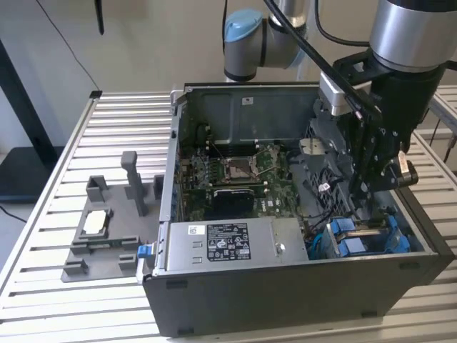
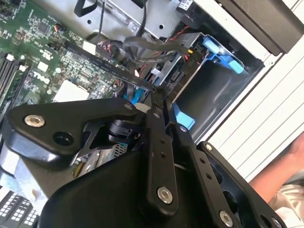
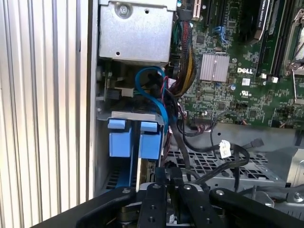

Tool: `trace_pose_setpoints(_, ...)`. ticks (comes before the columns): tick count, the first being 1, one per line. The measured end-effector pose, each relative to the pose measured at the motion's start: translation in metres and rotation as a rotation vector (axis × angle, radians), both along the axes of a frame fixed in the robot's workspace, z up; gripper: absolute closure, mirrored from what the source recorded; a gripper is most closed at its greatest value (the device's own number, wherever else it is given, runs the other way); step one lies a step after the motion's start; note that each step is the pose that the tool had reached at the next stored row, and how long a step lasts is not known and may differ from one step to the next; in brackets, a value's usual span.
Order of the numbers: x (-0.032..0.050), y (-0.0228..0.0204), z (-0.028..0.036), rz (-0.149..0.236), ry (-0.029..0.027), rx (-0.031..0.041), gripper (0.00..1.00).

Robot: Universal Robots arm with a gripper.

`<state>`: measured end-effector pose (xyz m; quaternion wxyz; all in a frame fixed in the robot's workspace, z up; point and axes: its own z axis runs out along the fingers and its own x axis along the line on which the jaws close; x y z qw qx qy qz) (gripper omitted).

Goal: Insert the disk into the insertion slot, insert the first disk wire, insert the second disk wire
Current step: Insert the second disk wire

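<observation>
The disk, silvery in its bright blue carrier, sits down in the insertion slot, the grey metal bay at the case's corner. In the exterior view the disk lies at the case's front right. My gripper reaches down into the case just above it. In both wrist views the fingers are pressed close together. My gripper pinches the end of a flat black disk wire that runs back across the board. In the first wrist view my gripper hangs beside the blue carrier tabs.
The grey power-supply box fills the case front, with the motherboard behind it. A blue cable and loose black cables crowd the bay. A grey fixture stands on the slatted table. A person's hand is near the case.
</observation>
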<state>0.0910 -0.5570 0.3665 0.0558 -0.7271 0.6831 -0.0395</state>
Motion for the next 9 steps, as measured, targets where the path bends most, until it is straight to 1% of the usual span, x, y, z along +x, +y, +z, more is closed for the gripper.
trace_pose_setpoints(9, 0.014, -0.0086, -0.0118, 0.0, 0.0166, 0.0001, 0.84)
